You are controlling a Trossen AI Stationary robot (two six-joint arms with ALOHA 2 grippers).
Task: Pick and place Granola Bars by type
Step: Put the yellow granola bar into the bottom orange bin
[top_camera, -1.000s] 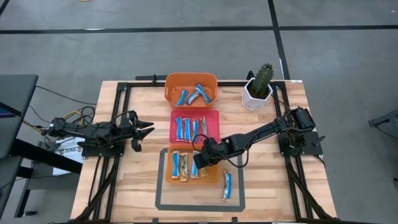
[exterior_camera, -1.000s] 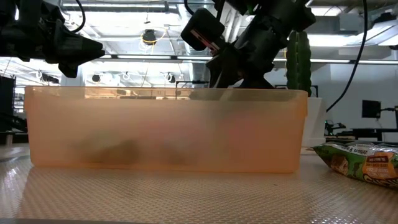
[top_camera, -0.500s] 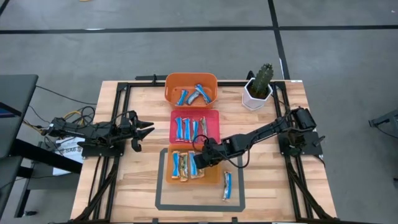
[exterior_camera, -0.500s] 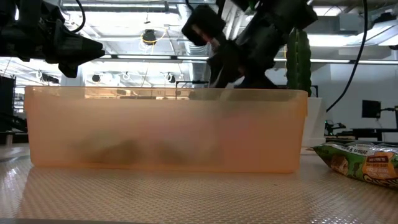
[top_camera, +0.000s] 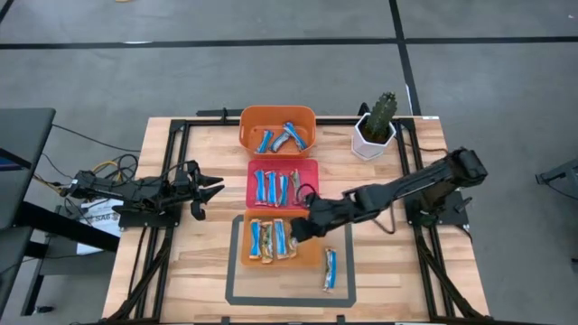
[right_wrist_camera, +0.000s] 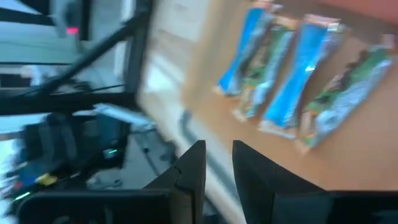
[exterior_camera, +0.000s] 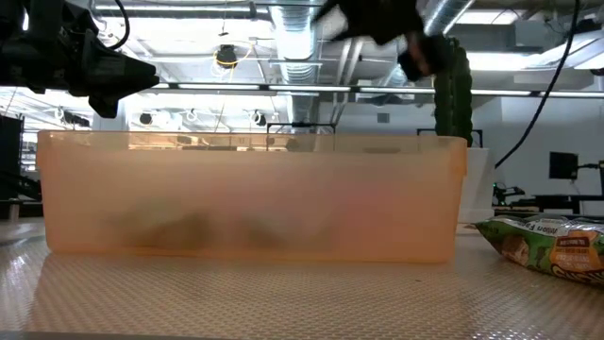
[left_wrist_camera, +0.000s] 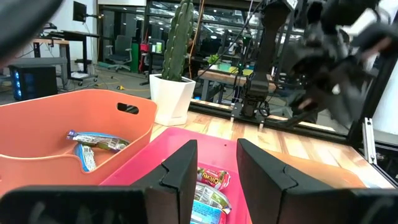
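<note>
Three trays stand in a row along the table's middle: a far orange tray point(top_camera: 303, 135), a pink-red tray point(top_camera: 309, 185) and a near orange tray point(top_camera: 312, 257). Blue-and-white bars lie in the far tray point(top_camera: 287, 135) and the pink-red tray point(top_camera: 269, 187). Blue and multicoloured bars lie side by side in the near tray point(top_camera: 271, 239) point(right_wrist_camera: 298, 68). One bar point(top_camera: 330, 269) point(exterior_camera: 543, 247) lies flat on the table right of the near tray. My right gripper point(top_camera: 300, 229) point(right_wrist_camera: 219, 168) hovers open and empty over the near tray's right part. My left gripper point(top_camera: 217, 187) point(left_wrist_camera: 216, 168) waits open, left of the pink-red tray.
A potted cactus point(top_camera: 375, 126) stands at the far right of the table. A grey tape rectangle point(top_camera: 289, 299) frames the near tray and the loose bar. Bare wood lies to the left and right of the tray row.
My right gripper has risen out of the near orange tray and drawn back a little toward the table's right edge, its arm lifting high; in the low view it has gone from just above the tray rim to the picture's top.
</note>
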